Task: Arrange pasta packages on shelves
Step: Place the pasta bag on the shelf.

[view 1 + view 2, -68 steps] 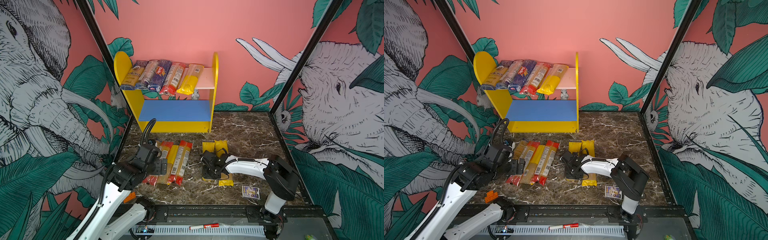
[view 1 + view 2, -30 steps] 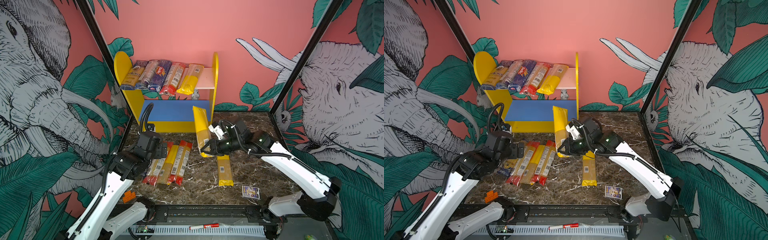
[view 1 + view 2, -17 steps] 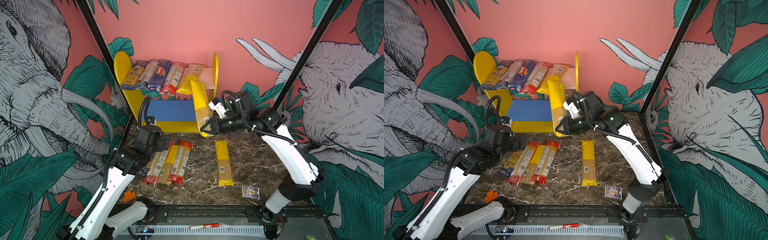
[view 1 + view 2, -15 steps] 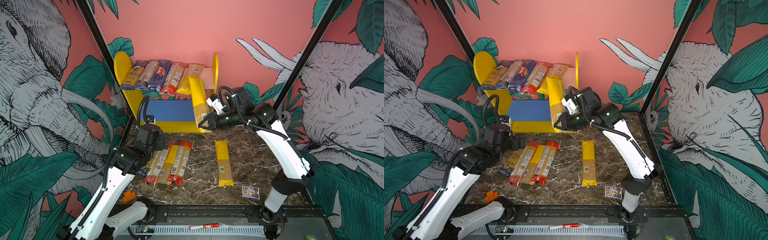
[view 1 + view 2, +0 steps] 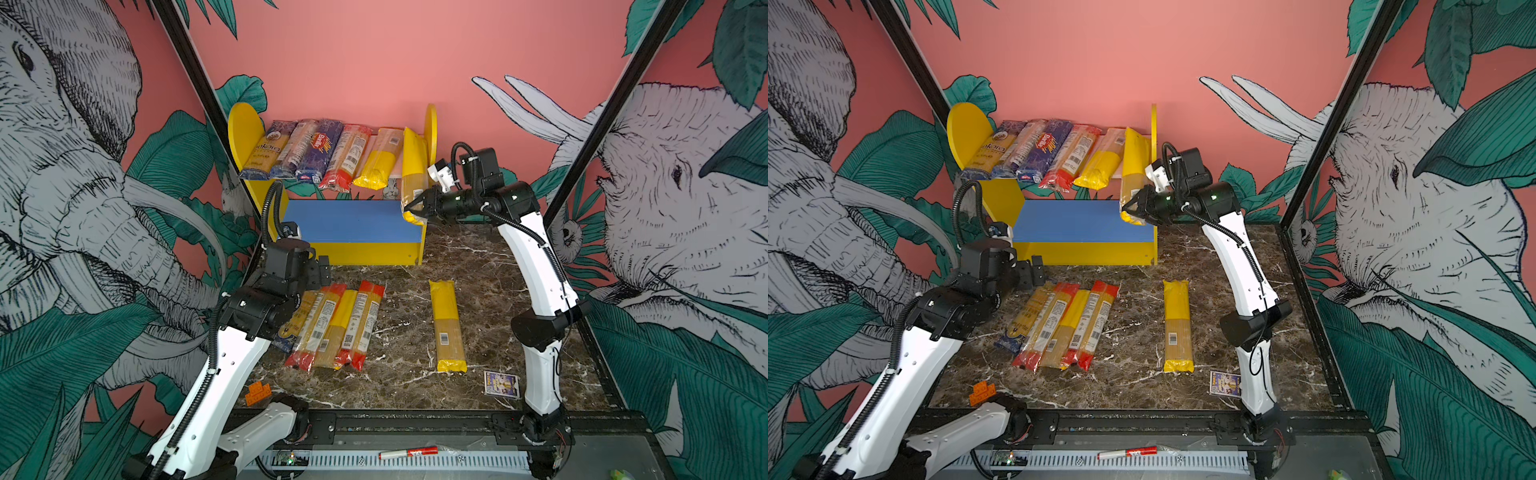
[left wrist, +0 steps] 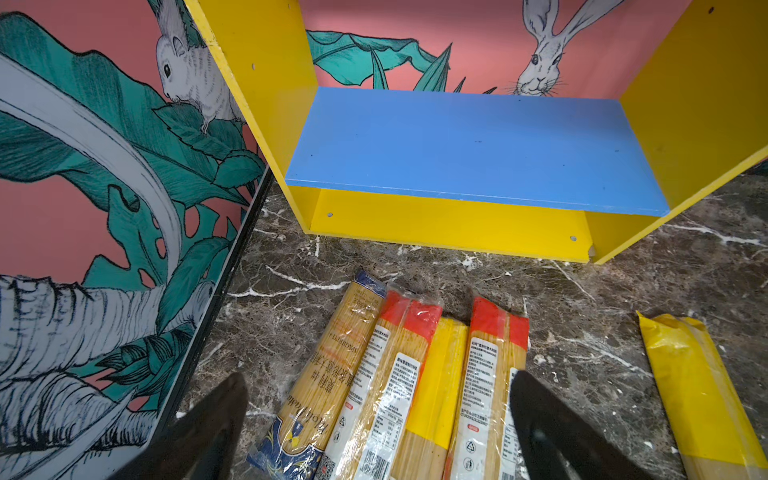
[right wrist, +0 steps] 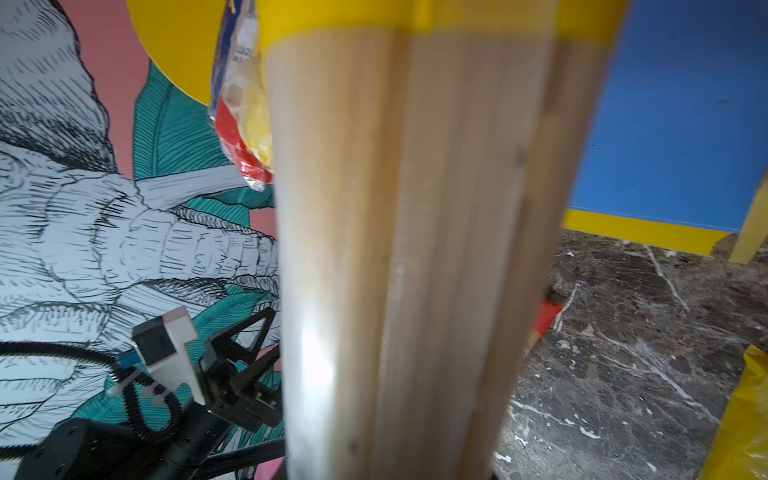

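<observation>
Spread wide, the left gripper (image 6: 376, 376) hovers over the shelf-side ends of four spaghetti packets (image 5: 332, 328) that lie side by side on the marble tabletop (image 5: 490, 291). One of the four is blue-ended and two are red-ended, with a yellow one between the red pair. The left arm rises from the front left corner, folds at the elbow and tips its wrist down toward the row. Apart to the right lies a single yellow packet (image 5: 446, 324), its clear half showing pale strands. At the back stands the yellow shelf unit (image 5: 245, 129), where five packets (image 5: 318, 151) slant across the upper board, overhanging its front edge: blue Ankara and Barilla wrappers, then a red-ended one and a yellow one. At that board's right end, just beside the side panel, the held packet (image 5: 413, 166) stands almost upright, yellow above and clear below. The right gripper (image 5: 415, 205) is pinched on its lower end. The right arm climbs from the front right, with its elbow bent and its wrist level, pointing left.
</observation>
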